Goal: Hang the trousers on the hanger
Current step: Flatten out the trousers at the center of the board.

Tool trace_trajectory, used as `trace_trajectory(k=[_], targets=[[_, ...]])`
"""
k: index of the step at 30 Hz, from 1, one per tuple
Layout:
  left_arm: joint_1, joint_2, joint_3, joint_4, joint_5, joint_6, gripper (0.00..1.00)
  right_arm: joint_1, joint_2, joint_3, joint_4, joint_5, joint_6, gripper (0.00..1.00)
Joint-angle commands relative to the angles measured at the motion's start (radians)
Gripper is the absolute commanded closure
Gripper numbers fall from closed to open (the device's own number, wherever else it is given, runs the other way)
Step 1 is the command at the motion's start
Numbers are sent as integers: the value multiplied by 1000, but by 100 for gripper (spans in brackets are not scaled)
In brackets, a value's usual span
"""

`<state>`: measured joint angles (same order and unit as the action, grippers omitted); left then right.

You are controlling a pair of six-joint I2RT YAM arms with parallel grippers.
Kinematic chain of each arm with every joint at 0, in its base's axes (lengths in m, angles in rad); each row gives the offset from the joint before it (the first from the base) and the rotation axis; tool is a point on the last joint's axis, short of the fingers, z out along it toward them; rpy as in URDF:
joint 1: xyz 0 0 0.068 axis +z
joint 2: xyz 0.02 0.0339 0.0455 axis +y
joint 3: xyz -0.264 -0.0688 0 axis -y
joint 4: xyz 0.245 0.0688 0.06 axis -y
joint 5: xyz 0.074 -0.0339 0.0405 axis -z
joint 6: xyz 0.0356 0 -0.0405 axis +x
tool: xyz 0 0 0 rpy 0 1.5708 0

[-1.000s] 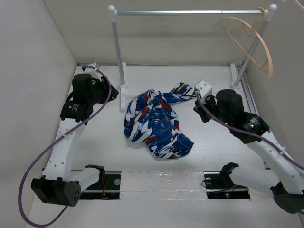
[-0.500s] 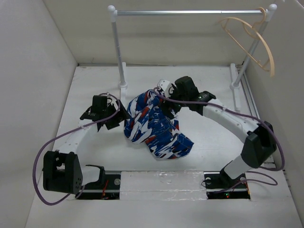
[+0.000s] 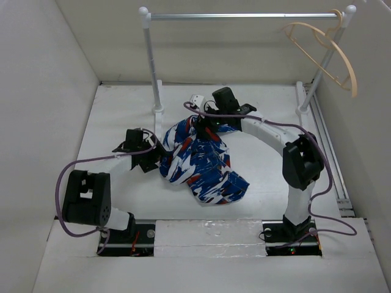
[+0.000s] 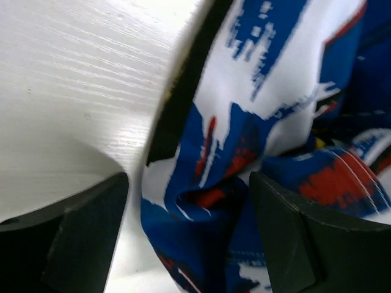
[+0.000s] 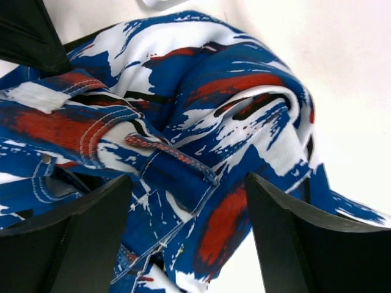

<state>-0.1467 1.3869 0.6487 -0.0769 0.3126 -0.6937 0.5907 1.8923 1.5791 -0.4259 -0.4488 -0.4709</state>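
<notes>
Both arms have swung in from the sides of the table (image 3: 116,116) within the last second, and each now sits at the trousers (image 3: 201,165). The left hand (image 3: 153,160) is pressed to the heap's left edge. The right hand (image 3: 203,126), which was nearer the heap's far right corner a moment ago, has slid along to its far edge.

Neither has clenched. In the left wrist view its fingers (image 4: 73,244) stand spread with a fold of printed cloth bunched between them. In the right wrist view the fingers (image 5: 67,244) are spread just as wide over a seamed ridge of fabric. The heap itself looks unmoved and lies crumpled flat on the table. I judge the reach finished and the grip next.

The hanger (image 3: 333,52) hangs well apart from the trousers, high beyond them to the right, on the end of the silver rail (image 3: 244,16). Bare table lies on every side of the heap. The white post (image 3: 151,67) stands just beyond its far left corner, close to the left arm's lifting path, and I would mind it.
</notes>
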Motion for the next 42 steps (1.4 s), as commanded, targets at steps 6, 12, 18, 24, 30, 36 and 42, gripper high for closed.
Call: trace_trajectory(k=[6, 12, 18, 24, 30, 36, 42], targets=[[4, 152, 17, 140, -6, -47, 29, -28, 31, 38, -1, -172, -9, 72], [4, 212, 38, 207, 58, -52, 92, 60, -189, -39, 24, -38, 49, 100], [82, -50, 83, 92, -23, -56, 100, 221, -413, 50, -164, 128, 80, 100], [399, -410, 344, -217, -72, 48, 100, 487, -449, 441, -429, 268, 159, 100], [435, -444, 797, -435, -302, 132, 100, 742, -254, 1097, -648, 352, 271, 100], [377, -299, 1117, -497, -365, 238, 100, 651, -573, 686, -421, 539, 423, 100], [291, -62, 1021, -393, -170, 289, 100, 277, -728, 278, -419, 562, 459, 100]])
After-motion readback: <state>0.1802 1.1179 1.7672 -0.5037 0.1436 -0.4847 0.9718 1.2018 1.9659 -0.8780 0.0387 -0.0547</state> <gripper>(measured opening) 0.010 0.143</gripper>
